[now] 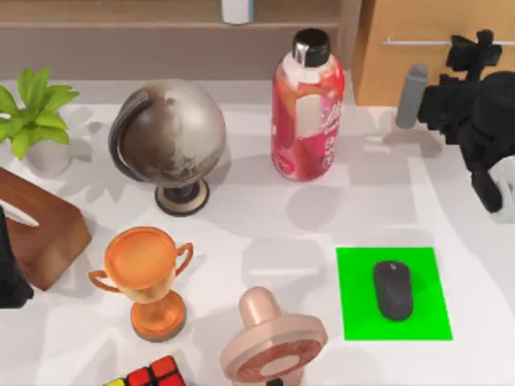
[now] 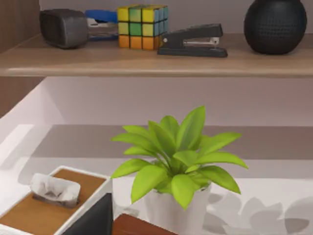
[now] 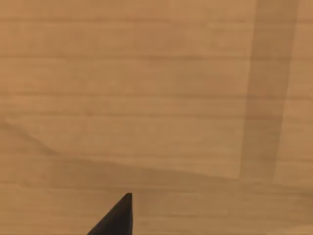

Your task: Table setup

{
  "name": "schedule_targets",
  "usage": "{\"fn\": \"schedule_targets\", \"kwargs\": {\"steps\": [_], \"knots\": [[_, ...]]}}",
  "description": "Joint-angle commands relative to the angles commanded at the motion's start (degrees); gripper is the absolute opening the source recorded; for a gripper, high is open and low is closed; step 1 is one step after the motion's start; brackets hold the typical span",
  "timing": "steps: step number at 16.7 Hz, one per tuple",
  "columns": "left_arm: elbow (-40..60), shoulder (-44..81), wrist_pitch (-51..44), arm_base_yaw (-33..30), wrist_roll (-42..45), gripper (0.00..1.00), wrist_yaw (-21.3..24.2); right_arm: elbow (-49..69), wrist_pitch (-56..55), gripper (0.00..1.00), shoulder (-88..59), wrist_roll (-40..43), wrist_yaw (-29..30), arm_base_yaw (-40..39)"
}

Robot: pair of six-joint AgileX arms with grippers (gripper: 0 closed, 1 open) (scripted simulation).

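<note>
On green mat (image 1: 354, 273), right of table centre: black mouse (image 1: 393, 289), lying flat, untouched. Above far right edge, near cabinet (image 1: 426, 72): right gripper (image 1: 471, 48), raised, well apart from mouse, finger state indeterminable. At left edge: left arm (image 1: 10, 273), parked.

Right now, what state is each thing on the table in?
Black computer mouse: flat on the green mat.
Red bottle: upright, black cap on.
Grey globe: upright on its stand.
Orange trophy cup: upright.
Potted green plant: upright.
Right gripper: raised beside the wooden cabinet.
</note>
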State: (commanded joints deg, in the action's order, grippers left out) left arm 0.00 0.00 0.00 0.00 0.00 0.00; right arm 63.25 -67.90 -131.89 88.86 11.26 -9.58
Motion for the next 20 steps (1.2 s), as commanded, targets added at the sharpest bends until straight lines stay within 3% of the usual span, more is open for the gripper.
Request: {"fn": "schedule_targets", "kwargs": {"steps": [20], "knots": [[0.0,0.0,0.0,0.0,0.0,1.00,0.0,-12.7,-5.5,1.00,4.0,-0.6,1.3,-1.6]]}}
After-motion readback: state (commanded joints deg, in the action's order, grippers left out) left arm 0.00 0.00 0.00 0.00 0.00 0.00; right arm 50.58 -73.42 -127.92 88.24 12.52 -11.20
